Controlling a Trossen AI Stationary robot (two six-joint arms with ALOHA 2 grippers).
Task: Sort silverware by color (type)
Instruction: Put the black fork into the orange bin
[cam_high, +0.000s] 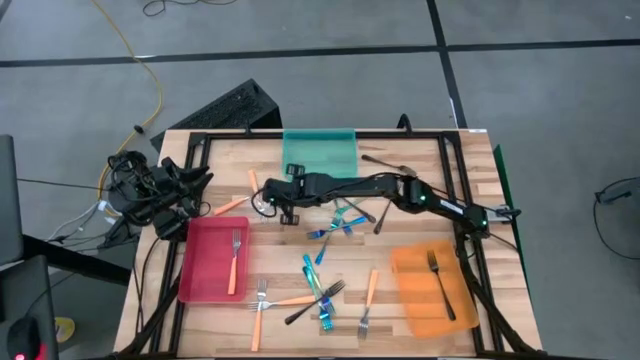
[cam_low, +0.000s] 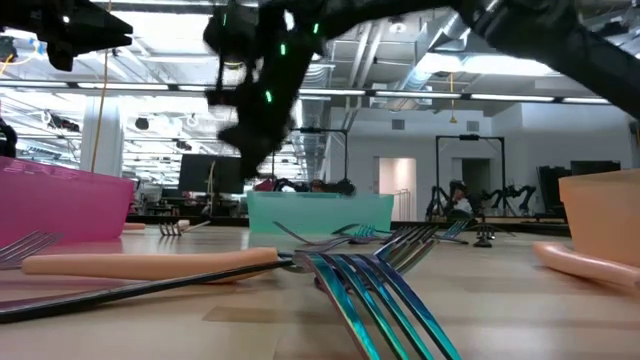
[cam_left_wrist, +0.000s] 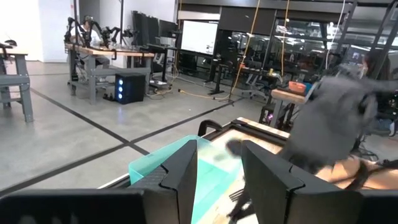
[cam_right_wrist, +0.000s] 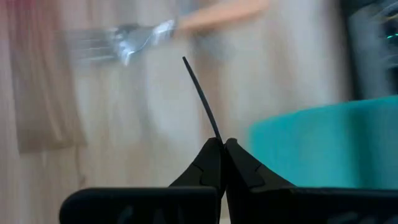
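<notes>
Worktop (cam_high: 400, 255) w/ three trays: teal tray (cam_high: 320, 152) at far edge, red tray (cam_high: 205, 262) on left w/ one orange fork (cam_high: 234, 262), orange tray (cam_high: 425, 290) on right w/ one dark fork (cam_high: 442, 286). Other forks (cam_high: 322, 285) loose mid-worktop. Right claw (cam_high: 288, 212) over worktop between red & teal trays, pinched shut on thin dark fork (cam_right_wrist: 200, 96). Left claw (cam_left_wrist: 217, 177) raised over worktop's left part, fingers narrowly apart, holding nothing
</notes>
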